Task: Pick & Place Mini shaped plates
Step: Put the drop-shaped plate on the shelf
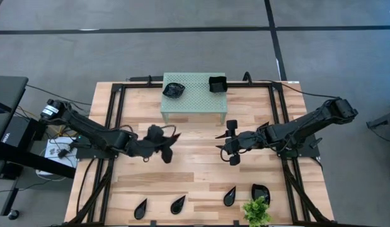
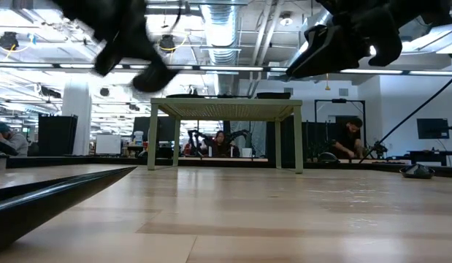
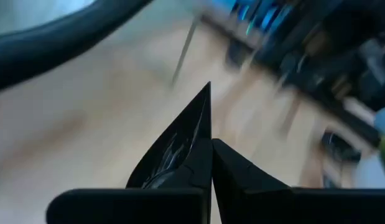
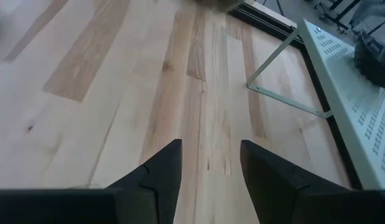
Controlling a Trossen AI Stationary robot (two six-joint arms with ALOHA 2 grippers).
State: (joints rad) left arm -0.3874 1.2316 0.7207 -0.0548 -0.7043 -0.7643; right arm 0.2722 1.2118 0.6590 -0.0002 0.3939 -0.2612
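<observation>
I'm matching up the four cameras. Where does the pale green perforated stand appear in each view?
High view: the stand sits at the table's far middle.
Low view: centre, seen side-on on its legs.
Left wrist view: cannot be made out; only the teardrop plate in the left tool is clear.
Right wrist view: at the right edge.
Shared landmark: the light wooden tabletop.

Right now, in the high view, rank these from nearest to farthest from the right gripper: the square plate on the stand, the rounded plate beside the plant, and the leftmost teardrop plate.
From the right gripper:
1. Rounded plate, near edge, beside the plant.
2. Square plate, on the stand, its right end.
3. Leftmost teardrop plate, near edge, left.
The first two are nearly level.
</observation>
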